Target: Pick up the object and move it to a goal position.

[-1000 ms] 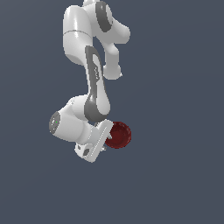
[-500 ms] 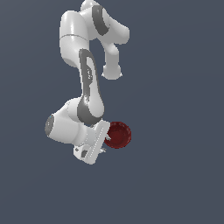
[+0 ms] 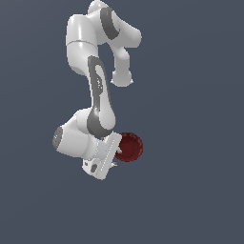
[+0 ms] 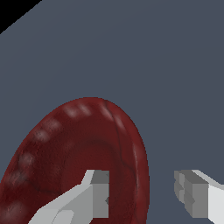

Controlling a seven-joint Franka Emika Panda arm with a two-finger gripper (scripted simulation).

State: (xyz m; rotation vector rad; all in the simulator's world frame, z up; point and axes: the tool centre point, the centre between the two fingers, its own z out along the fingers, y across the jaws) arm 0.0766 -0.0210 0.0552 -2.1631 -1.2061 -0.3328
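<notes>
Gripper point(image 4: 142, 194): jaws apart, straddling the bowl's rim (one finger inside)
Bowl point(image 3: 129, 147): dark red, lower centre of frame, barely shifted since a second ago

exterior far, wrist close — both see bowl point(image 3: 129, 147)

A plain dark blue-grey surface point(image 3: 190, 95) fills the whole background.
</notes>
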